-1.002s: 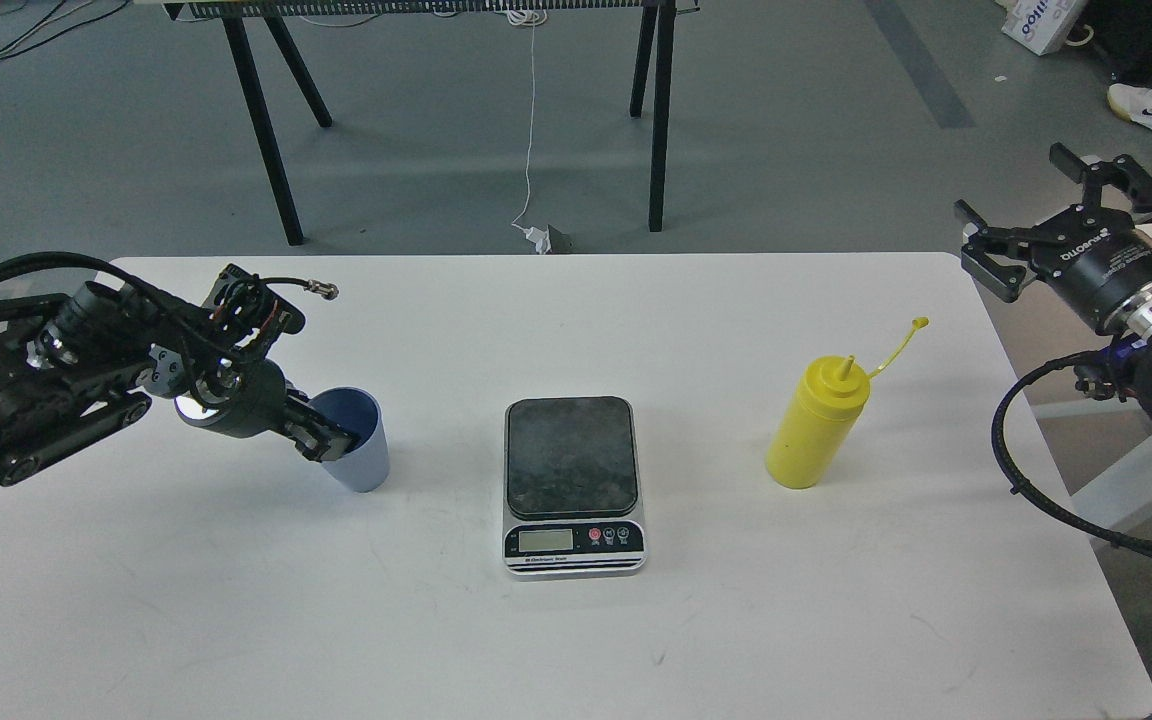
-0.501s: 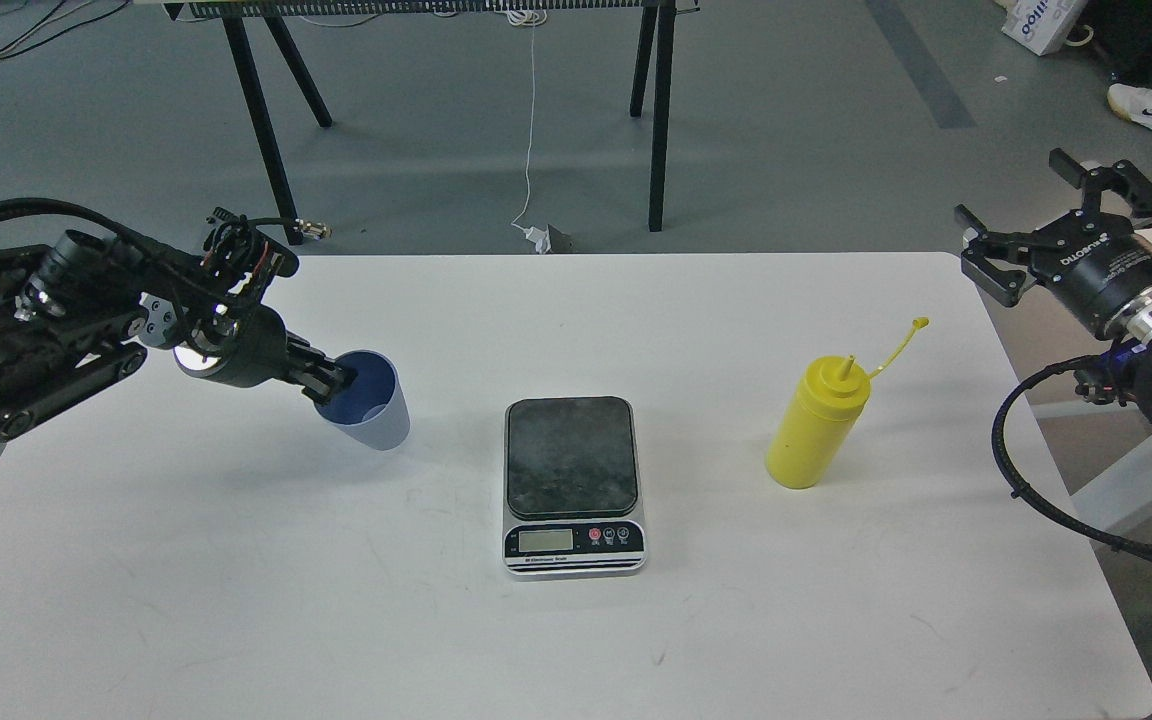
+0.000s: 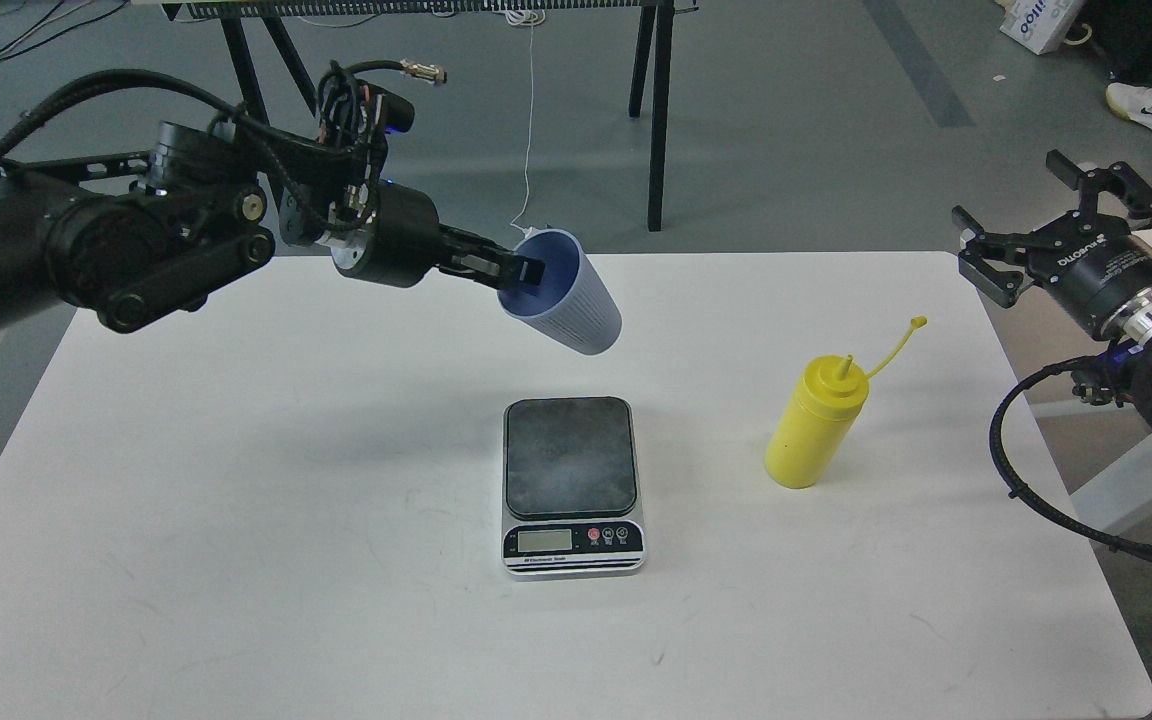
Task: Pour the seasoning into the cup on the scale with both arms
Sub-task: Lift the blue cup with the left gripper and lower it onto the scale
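A white table (image 3: 236, 560) fills the lower frame. At centre sits the scale (image 3: 572, 486), dark platform bare. Right of it stands the yellow seasoning bottle (image 3: 816, 426), cap dangling on its tether. Above the scale, mid-frame, the left gripper (image 3: 519, 272) pinches the rim of the ribbed light-blue cup (image 3: 564, 293), tilted in the air. At right edge the right gripper (image 3: 1054, 222) is spread, holding nothing

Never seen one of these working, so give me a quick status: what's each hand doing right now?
Left gripper shut on cup, tilted, in the air. Right gripper open, empty. Seasoning bottle untouched. Scale bare.
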Robot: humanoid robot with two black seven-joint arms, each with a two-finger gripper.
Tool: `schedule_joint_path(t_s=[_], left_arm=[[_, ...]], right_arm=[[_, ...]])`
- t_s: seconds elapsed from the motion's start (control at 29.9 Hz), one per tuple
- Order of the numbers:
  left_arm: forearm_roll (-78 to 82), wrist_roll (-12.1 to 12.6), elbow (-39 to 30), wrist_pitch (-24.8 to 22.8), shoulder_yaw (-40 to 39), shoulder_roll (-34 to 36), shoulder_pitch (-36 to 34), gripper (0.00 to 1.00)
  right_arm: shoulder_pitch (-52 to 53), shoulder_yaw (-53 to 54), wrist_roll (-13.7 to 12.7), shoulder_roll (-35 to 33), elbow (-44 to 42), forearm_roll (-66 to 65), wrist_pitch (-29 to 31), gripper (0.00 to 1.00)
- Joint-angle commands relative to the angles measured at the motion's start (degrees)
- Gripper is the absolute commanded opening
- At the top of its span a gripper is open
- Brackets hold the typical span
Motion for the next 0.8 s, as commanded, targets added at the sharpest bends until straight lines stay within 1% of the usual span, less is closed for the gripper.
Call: schedule_joint_path(t_s=[0.0,0.07,0.6,0.67,0.77], left_arm=[[6.9,0.0,-0.1,0.0,0.7,-2.5,2.8,0.0],[8.0,0.0,0.3,0.0,0.8,-3.0,4.1,0.0],[8.0,0.0,0.4,0.0,0.9,-4.8,7.8,0.02],[8.0,0.0,0.4,0.0,0.8,-4.8,7.9,0.03],[8.0,0.0,0.4,0.0,0.8,-4.8,8.2,0.09]], right_arm=[[0.0,0.1,0.0,-0.6,-0.4,0.0,0.0,1.0],[0.0,0.1,0.0,-0.7,-0.6,0.0,0.0,1.0],[-0.1,0.3,0.0,-1.2,-0.6,0.0,0.0,1.0],[-0.1,0.3,0.0,-1.3,-0.6,0.1,0.0,1.0],[-0.1,0.3,0.0,-1.7,-0.6,0.1,0.0,1.0]])
